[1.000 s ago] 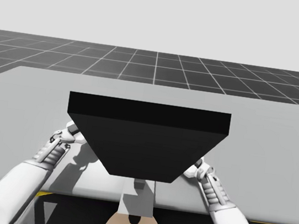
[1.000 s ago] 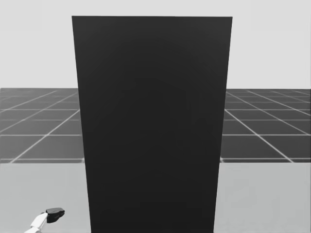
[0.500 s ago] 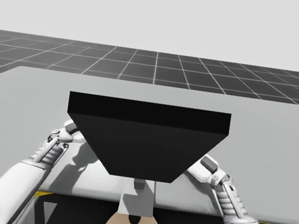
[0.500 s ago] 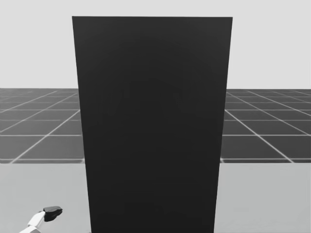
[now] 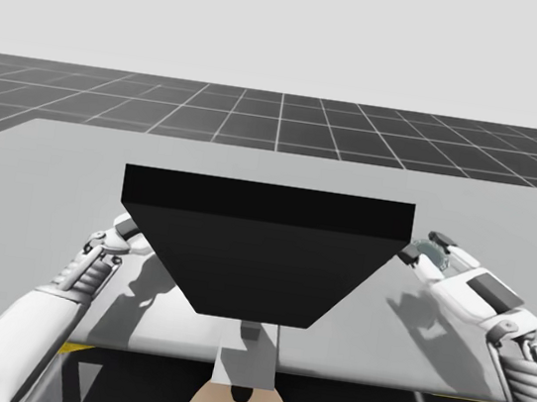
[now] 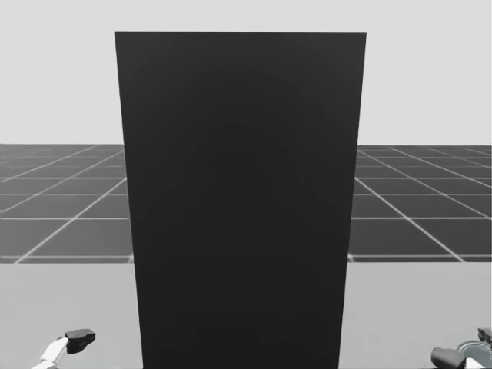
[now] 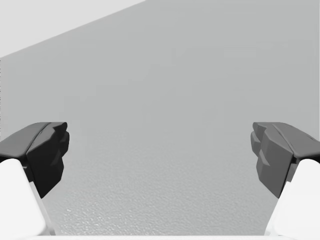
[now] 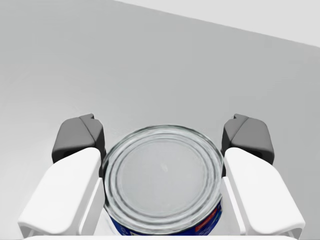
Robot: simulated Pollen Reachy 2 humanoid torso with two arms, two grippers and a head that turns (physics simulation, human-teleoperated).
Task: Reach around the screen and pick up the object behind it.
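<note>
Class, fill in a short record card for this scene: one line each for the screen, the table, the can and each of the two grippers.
screen: black upright panel, standing on the middle of the table
table: plain grey top
can: blue side, silver top, upright between the right gripper's fingers
right gripper: shut on the can, by the screen's right edge
left gripper: open, nothing between its fingers, by the screen's left side
</note>
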